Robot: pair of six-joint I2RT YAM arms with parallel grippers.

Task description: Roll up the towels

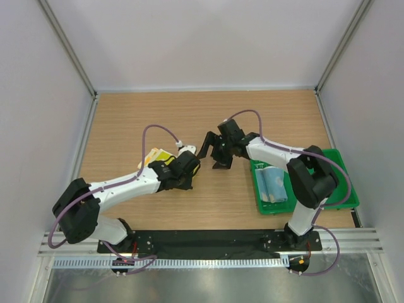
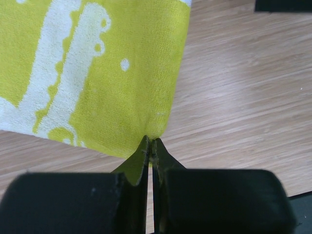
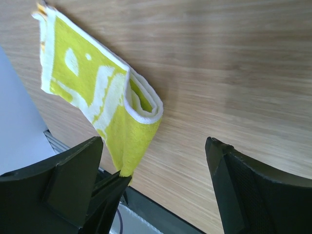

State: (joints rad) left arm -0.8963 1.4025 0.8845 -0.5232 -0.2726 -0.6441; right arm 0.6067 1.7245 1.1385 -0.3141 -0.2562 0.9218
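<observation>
our left gripper (image 2: 151, 142) is pressed together on the near corner of the yellow towel (image 2: 97, 73). the cloth stretches away from those fingertips toward the table's far left, its long axis running that way. our right gripper (image 3: 153, 156) hangs spread and holds nothing, just right of that corner, so the left arm is nearer. the blue towel (image 1: 274, 183) lies in the green tray (image 1: 278, 207).
</observation>
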